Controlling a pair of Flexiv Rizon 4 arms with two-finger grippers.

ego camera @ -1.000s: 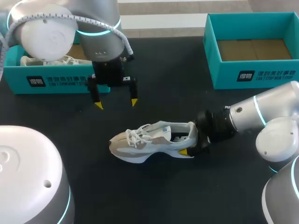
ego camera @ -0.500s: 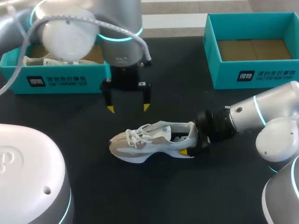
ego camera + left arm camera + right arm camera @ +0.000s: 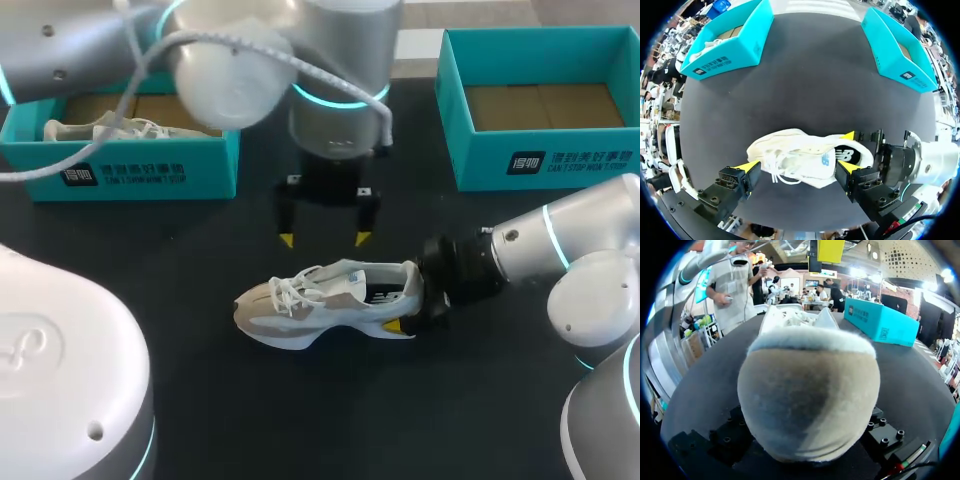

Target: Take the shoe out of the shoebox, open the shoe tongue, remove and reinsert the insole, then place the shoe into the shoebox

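Note:
A white and beige shoe stands upright on the dark table, toe to the left. My right gripper is shut on its heel, one finger on each side. In the right wrist view the heel fills the space between the black fingers. My left gripper hangs open just behind the shoe's middle. In the left wrist view the shoe lies under and between the open gripper. The right arm's gripper shows at the heel.
A teal shoebox at the back left holds a second white shoe. Another teal shoebox at the back right shows only its cardboard bottom. The right arm's elbow bulks at the right edge.
My left arm has swung to the right, from in front of the left shoebox to just behind the shoe, with its gripper still open. The shoe and right gripper have not moved.

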